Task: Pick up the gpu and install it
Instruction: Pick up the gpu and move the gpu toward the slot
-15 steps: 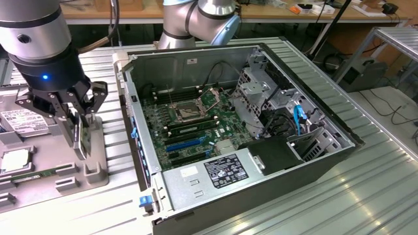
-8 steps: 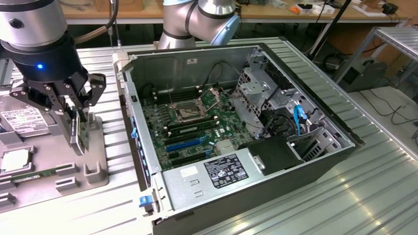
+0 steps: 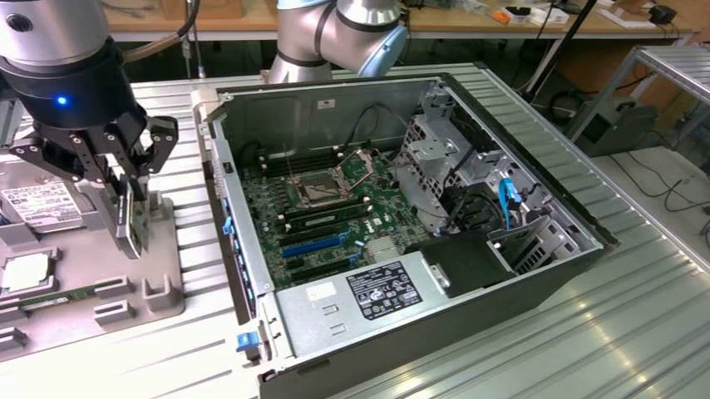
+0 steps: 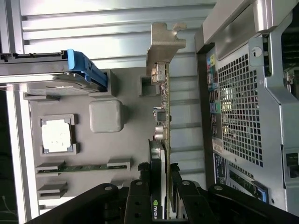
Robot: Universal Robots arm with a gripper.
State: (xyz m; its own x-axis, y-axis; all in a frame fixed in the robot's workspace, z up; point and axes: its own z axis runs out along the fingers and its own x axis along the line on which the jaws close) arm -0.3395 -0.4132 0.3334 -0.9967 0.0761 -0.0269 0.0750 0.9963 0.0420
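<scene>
Clamping both jaws on the gpu (image 3: 141,218) (image 3: 125,237), one against each flat face, probably for the firmest hold on so thin a card. Holding it upright and edge-on in the gripper, outside the case (image 3: 322,104), beside the case's wall on the exterior view's left. Hanging it low over the grey tray (image 3: 78,320) next to the case; not possible to tell whether the lower edge is clear of the tray's holder.

Seeing in the wrist view the gpu (image 4: 164,121) as a slim strip alongside the case's perforated wall (image 4: 238,107), near it but apart, with the metal bracket (image 4: 163,46) pointing away from the gripper (image 4: 163,198). Judging this upright pose as matching the slots on the motherboard (image 3: 332,208) inside the case.

Leaving the hard drive (image 3: 39,204), the processor (image 4: 56,135) and the memory stick (image 4: 81,166) on the tray, farther from the case than the gpu. Not yet installing: seeing no card in the blue slot (image 3: 313,245) inside the case.
</scene>
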